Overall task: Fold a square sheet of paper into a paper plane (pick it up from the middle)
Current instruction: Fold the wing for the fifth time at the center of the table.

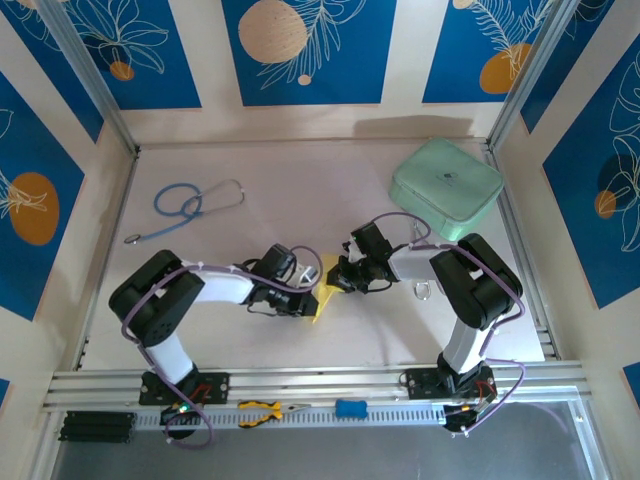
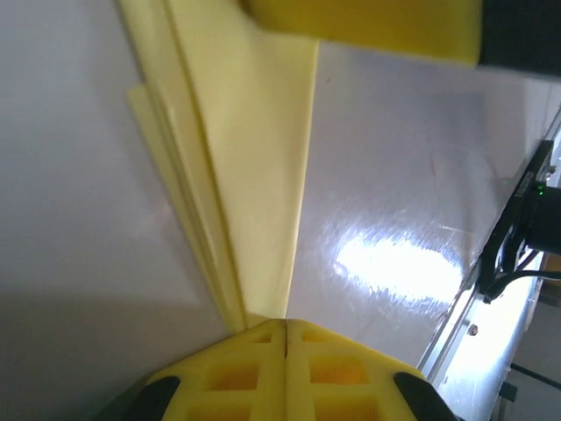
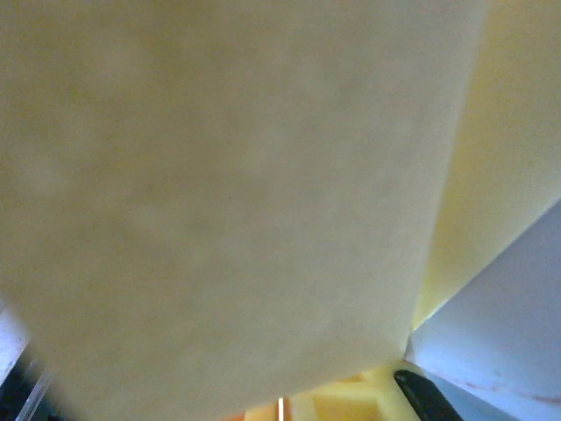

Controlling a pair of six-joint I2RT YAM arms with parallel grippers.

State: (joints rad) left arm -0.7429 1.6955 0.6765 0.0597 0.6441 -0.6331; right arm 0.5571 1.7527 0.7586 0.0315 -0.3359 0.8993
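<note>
At table (image 1: pixel 300 170) centre: paper plane (image 1: pixel 326 300), pale yellow, folded in layers. Left gripper (image 2: pixel 285 324) pinched closed on its narrow end. Right gripper (image 1: pixel 347 277) just beside it, closed.

Matt, creased pale-yellow paper plane (image 2: pixel 254 175) on a glossy, smooth grey table (image 2: pixel 394 193).

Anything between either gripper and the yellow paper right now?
Nothing visible. The left gripper has its yellow pads shut directly on the folded pale-yellow sheet of paper, and the right gripper meets it from the opposite side. The mint-green rounded case and blue stethoscope lie well away.
</note>
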